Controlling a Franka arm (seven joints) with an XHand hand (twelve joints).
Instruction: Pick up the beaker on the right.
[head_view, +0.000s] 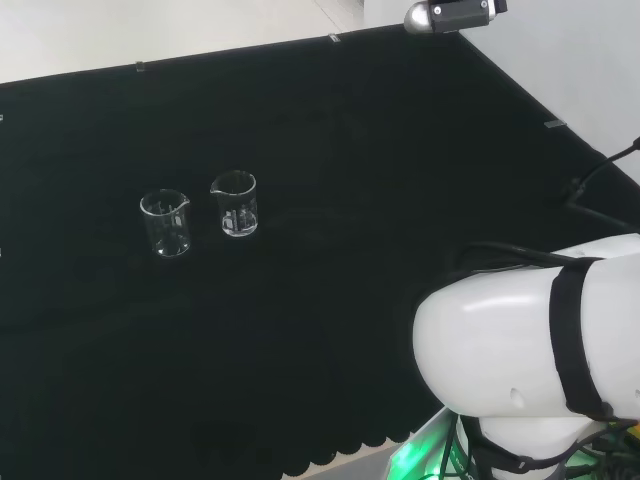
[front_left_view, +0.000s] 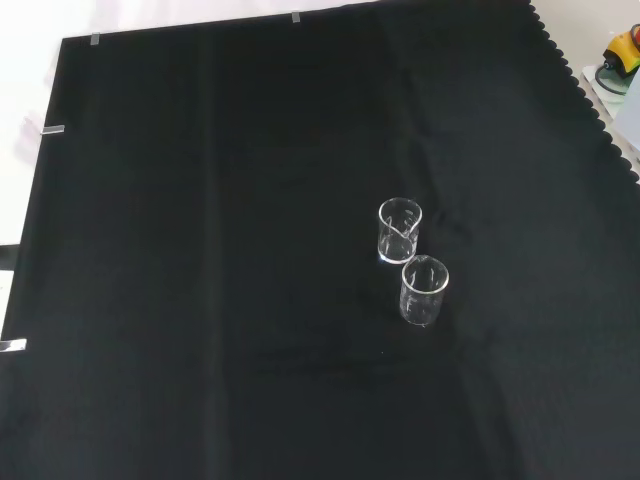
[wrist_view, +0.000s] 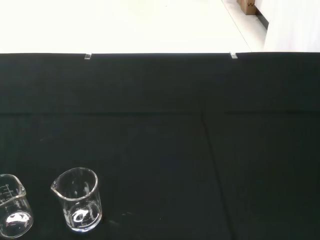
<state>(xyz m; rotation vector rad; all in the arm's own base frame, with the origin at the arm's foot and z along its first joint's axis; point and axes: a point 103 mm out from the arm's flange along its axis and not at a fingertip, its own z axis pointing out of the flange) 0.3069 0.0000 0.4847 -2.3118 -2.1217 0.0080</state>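
Glass beaker on the right (head_view: 234, 204) stands upright left of centre in the head view, beside its twin (head_view: 166, 222). I cannot tell whether my hand is open or closed, but it holds neither beaker; I should approach from the clear side.

The cloth (head_view: 330, 330) is plain black, with a scalloped edge against the pale floor in the front view. Both beakers are clear glass: the right beaker (head_view: 235, 204) and the left beaker (head_view: 166, 223) in the head view carry faint white graduation marks. The arm (head_view: 530, 345) is white with a black band round it. Small silver clips (front_left_view: 53, 129) dot the cloth's border.
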